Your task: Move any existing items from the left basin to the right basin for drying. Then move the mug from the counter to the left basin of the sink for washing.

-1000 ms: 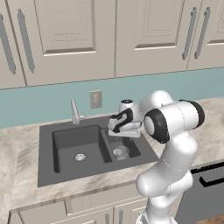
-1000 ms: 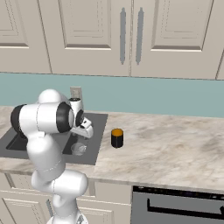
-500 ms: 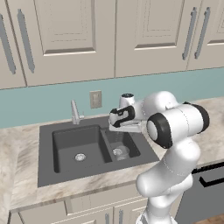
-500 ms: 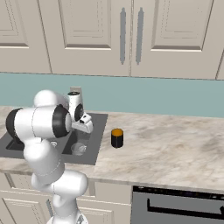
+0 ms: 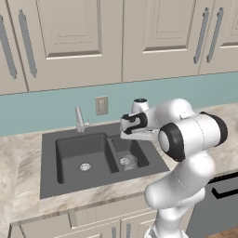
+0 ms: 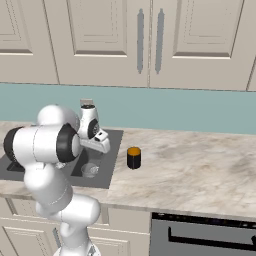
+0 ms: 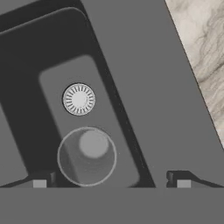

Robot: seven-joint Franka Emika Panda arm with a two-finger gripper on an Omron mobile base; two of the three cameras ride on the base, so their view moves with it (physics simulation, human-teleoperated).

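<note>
The clear glass tumbler (image 7: 86, 156) stands upright on the floor of the narrow right basin (image 7: 52, 83), just beside its round silver drain (image 7: 78, 99). The tumbler (image 5: 130, 161) also shows there from the left, and from the right (image 6: 90, 170). My gripper (image 7: 111, 183) hangs open above it, holding nothing, its fingertips (image 7: 39, 183) well apart. The gripper (image 5: 128, 135) hovers over the right basin (image 5: 135, 151). The wide left basin (image 5: 74, 151) holds nothing but its drain. The black mug (image 6: 133, 158) with an orange inside stands on the marble counter (image 6: 190, 165), to the right of the sink (image 6: 112, 165).
A thin silver faucet (image 5: 80, 120) rises behind the sink, with a wall outlet (image 5: 101, 105) beside it. Wall cabinets (image 5: 139, 37) hang above. A dark oven front (image 6: 200, 235) sits under the counter on the right. My own arm (image 5: 186, 139) stands close to the sink's right side.
The hand has risen and shifted slightly, still over the right basin, jaws staying open. The tumbler stays standing on the basin floor.
</note>
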